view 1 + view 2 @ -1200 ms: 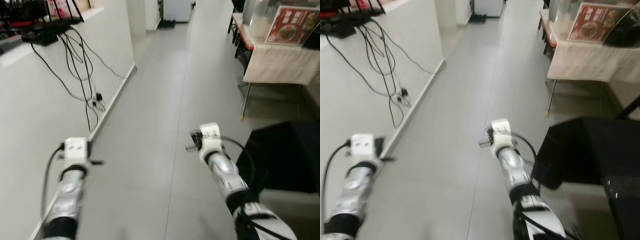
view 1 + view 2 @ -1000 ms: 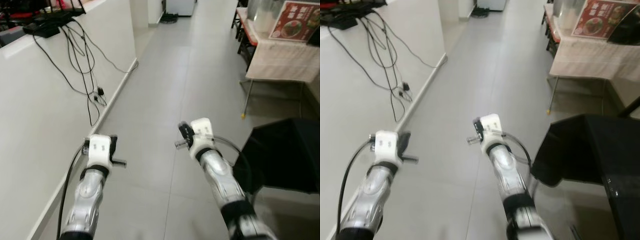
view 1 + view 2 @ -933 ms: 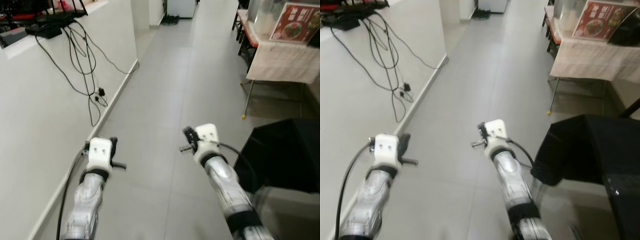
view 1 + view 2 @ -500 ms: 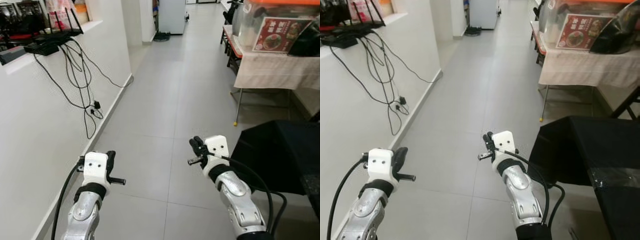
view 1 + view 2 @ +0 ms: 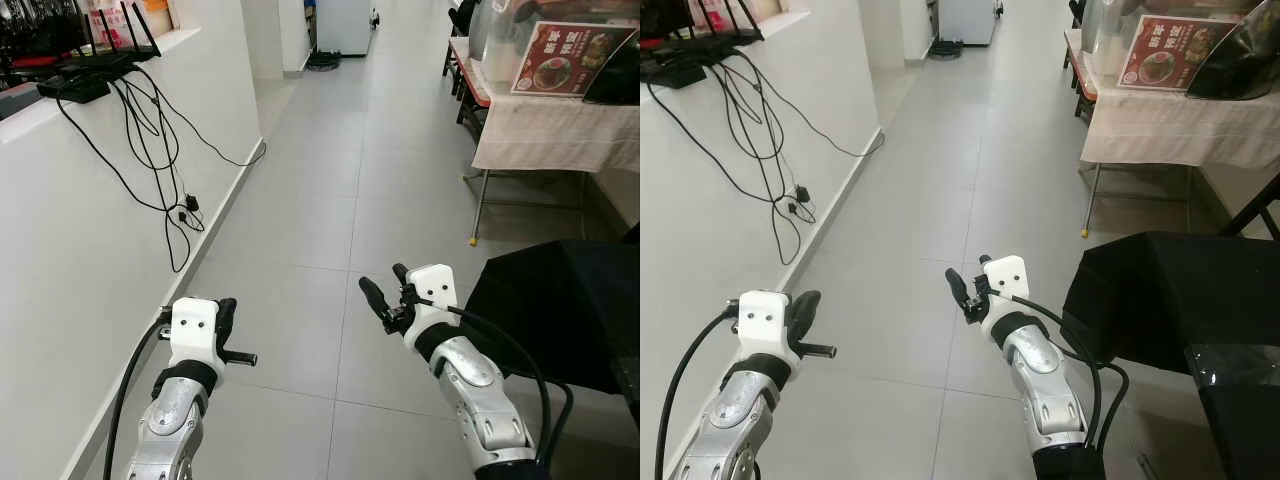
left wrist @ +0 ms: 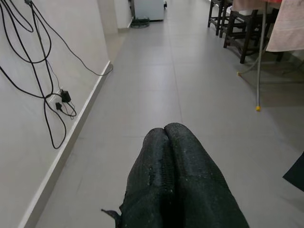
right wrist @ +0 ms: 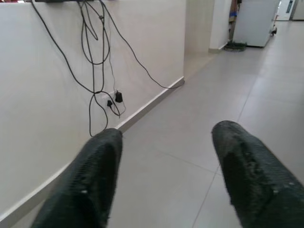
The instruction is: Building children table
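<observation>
Both arms are up in front of the robot over a long stretch of grey tiled floor [image 5: 330, 160], nothing in either one. The left gripper [image 6: 164, 142] has its two black fingers pressed flat together, pointing down the corridor. The right gripper [image 7: 166, 156] is spread wide, fingers well apart, aimed toward the white wall [image 5: 90, 200] where black cables [image 5: 150, 130] hang down to a plug near the skirting.

No children's table, nor any loose piece of one, can be picked out here. On the right stands a table with a pale cloth [image 5: 1170, 125] and a menu sign [image 5: 1165, 50] on top, with chairs [image 6: 237, 28] beyond it. Closer in, a black cloth [image 5: 1170, 300] drapes over something at the right edge. Neither looks like the kit.

So handling is a guess: such parts are likely light, stiff panels and legs, probably smooth enough to slip between narrow fingers. Take a panel by its edge, a leg near its middle, and keep the grip firm. First job, I'd say, is finding the pieces.
</observation>
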Controlling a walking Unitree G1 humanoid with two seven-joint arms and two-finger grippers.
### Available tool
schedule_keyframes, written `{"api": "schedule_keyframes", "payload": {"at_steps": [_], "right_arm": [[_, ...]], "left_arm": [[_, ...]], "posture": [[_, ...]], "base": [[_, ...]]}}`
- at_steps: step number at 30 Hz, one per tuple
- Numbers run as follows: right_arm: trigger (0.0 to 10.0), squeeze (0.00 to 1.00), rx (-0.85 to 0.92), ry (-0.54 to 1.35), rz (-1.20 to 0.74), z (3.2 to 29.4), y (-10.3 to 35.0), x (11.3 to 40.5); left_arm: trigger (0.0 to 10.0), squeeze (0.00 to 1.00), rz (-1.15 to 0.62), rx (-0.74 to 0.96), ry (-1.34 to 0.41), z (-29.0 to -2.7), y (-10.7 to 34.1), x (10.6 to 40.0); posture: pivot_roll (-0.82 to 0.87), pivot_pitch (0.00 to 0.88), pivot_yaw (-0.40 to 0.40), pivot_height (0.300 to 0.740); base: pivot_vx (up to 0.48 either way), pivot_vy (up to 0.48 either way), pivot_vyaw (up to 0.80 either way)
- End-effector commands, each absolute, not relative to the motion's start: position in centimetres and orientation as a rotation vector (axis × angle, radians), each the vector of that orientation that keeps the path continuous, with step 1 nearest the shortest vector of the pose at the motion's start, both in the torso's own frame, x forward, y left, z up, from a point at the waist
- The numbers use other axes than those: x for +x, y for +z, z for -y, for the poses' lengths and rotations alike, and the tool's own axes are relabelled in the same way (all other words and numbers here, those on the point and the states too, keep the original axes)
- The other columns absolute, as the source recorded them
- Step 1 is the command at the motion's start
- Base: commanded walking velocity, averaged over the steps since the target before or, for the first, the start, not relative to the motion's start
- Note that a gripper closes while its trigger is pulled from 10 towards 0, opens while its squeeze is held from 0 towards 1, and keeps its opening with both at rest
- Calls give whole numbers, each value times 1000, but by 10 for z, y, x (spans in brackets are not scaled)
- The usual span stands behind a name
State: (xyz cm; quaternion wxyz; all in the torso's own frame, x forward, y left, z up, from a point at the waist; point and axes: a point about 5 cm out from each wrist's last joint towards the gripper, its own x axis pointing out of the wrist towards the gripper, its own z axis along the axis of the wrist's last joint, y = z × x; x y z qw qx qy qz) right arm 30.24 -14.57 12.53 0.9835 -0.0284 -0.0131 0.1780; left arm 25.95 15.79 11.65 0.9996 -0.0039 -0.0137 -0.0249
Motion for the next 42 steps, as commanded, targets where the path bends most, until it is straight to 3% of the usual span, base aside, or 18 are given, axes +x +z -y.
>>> {"api": "schedule_keyframes", "payload": {"at_steps": [1, 18, 19, 20, 21, 42], "right_arm": [[10000, 1000, -41, 371, 24, 144, 126, 301], [10000, 1000, -123, 261, 19, 153, 126, 300], [10000, 188, -158, 207, -15, 158, 124, 302], [10000, 188, -158, 207, -15, 158, 124, 302], [10000, 0, -159, 211, -18, 158, 124, 301], [10000, 0, -200, 229, -22, 153, 128, 294]], "left_arm": [[10000, 0, 5, -22, -53, -157, 113, 260], [10000, 0, -26, -40, -72, -158, 113, 258], [10000, 0, -29, -43, -69, -159, 114, 257], [10000, 0, -29, -43, -69, -159, 114, 257], [10000, 0, -31, -41, -68, -159, 114, 256], [10000, 0, -76, 11, -59, -159, 115, 249]], "posture": [[-40, 0, 27, 740], [-34, 0, 28, 740], [-32, 0, 26, 740], [-32, 0, 26, 740], [-28, 0, 25, 740], [-24, 26, 21, 740]], "base": [[0, 0, 0], [0, 0, 0], [0, 0, 0], [0, 0, 0], [0, 0, 0], [0, 0, 0]]}}
